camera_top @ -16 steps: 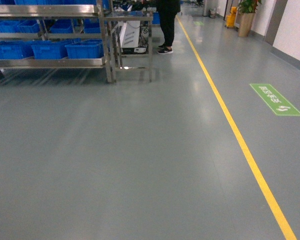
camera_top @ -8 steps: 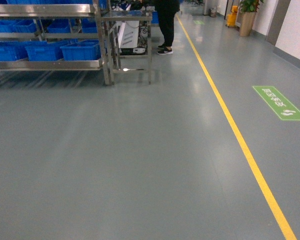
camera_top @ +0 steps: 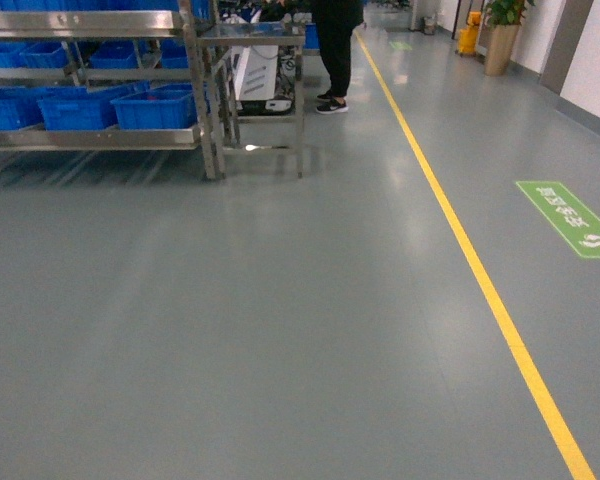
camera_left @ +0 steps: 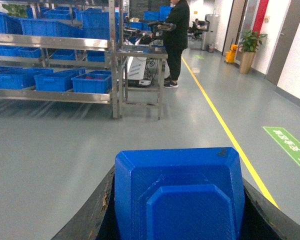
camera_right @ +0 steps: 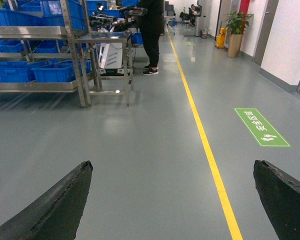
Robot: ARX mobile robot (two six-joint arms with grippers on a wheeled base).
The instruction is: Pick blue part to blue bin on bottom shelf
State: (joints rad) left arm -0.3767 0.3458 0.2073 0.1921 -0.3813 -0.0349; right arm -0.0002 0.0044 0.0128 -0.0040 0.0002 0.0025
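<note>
The blue part (camera_left: 177, 195), a chamfered plastic block, fills the bottom of the left wrist view. My left gripper (camera_left: 179, 176) is shut on it, with a black finger on each side. My right gripper (camera_right: 172, 165) hangs open over bare grey floor with nothing between its fingers. Far ahead on the left stands the steel rack. Its bottom shelf (camera_top: 90, 138) carries a row of blue bins (camera_top: 152, 108). The left wrist view shows the same bottom shelf (camera_left: 50, 95) and blue bins (camera_left: 91, 81). Neither gripper shows in the head view.
A steel table with a white machine behind it stands right of the rack, and a person in black (camera_top: 335, 50) stands behind it. A yellow line (camera_top: 480, 280) runs along the floor. A green floor sign (camera_top: 578, 218) lies at the right, and a potted plant (camera_top: 502, 30) at the far right.
The head view has crept forward: the rack and the green floor sign sit lower in the frame, and the rack has slid slightly left.
</note>
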